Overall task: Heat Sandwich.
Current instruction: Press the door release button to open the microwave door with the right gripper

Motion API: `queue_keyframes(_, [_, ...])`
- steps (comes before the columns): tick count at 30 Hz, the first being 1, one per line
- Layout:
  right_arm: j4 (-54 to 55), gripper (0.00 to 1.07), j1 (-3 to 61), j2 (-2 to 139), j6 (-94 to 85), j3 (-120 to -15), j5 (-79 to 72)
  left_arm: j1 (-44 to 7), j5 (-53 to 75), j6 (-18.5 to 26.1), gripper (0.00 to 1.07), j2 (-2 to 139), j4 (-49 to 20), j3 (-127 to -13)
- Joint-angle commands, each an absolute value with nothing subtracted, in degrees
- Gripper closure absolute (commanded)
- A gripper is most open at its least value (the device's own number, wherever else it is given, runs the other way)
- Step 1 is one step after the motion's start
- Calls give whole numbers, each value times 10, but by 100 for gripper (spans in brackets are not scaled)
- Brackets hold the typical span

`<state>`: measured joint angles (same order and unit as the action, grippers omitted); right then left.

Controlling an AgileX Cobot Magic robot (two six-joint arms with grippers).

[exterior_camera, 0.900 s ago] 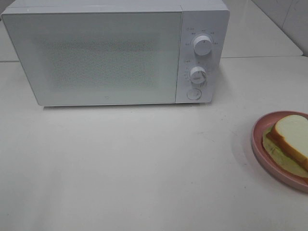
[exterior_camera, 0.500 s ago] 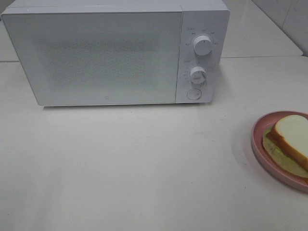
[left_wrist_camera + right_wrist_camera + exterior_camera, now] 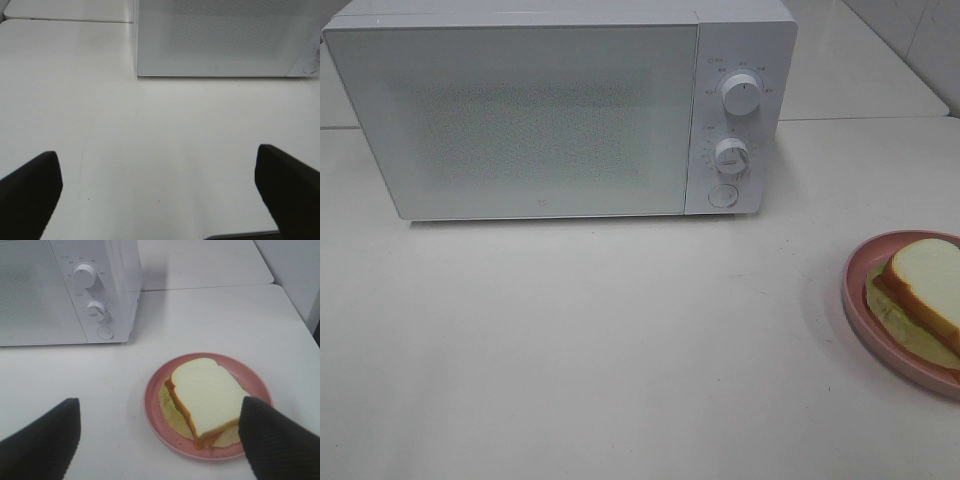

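the white table is wide, and a white microwave stands at the back of it. its door is shut. the sandwich lies on a pink plate at the right side of the table, well apart from the microwave. i think the first job is to get the door open, most likely by pushing the round button under the two knobs. to do it well i should push straight in on the middle of the button, softly, so the microwave does not slide back, and keep my arm out of the way when the door swings. my left gripper is wide open, holds nothing, and hangs over the table in front of the door. my right gripper is wide open too and holds nothing. it hangs over the plate, and it does not seem to touch the plate or the sandwich
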<state>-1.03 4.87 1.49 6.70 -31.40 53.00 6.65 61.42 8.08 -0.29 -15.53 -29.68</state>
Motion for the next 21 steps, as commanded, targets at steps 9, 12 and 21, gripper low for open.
queue_keyframes(9, [-16, 23, 49, 111, 71, -319, 447, 67, 614, 80, 9, -12, -156, -295])
queue_keyframes(12, [-16, 24, 49, 129, 71, -319, 431, 67, 614, 80, 9, -12, -156, -295])
queue_keyframes(21, [-15, 26, 49, 184, 70, -297, 344, 67, 614, 80, 9, -12, -156, -295])
